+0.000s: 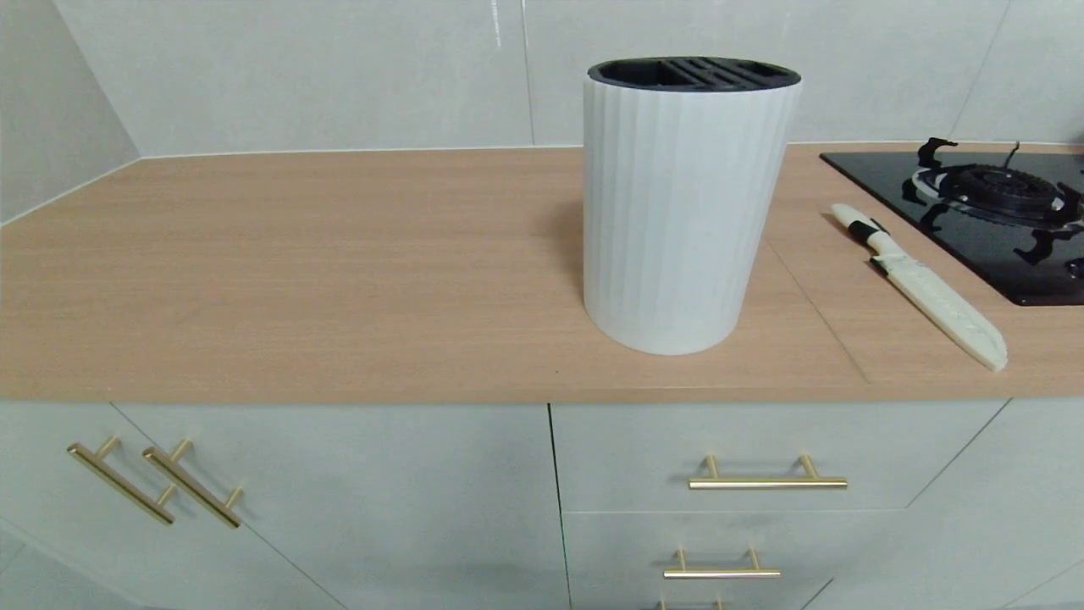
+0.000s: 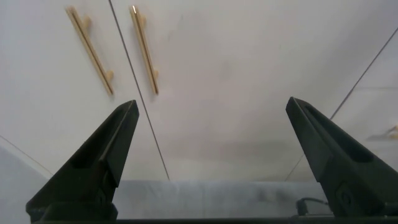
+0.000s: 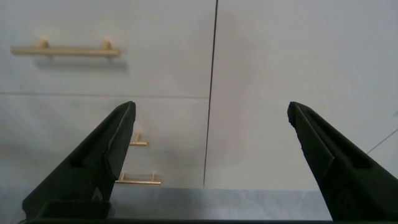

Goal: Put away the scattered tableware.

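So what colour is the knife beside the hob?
The knife is cream white with black bands on its handle, clearest in the head view.

Left and right arms, wrist views. Your left tool (image 2: 212, 102) has its two dark, tapered fingers (image 2: 93, 168) set wide apart, each narrowing to a slim tip. Your right tool (image 3: 211, 106) takes the same pose, its fingers (image 3: 336, 168) spread equally wide. In both, the two fingers rise symmetrically from the wrist.
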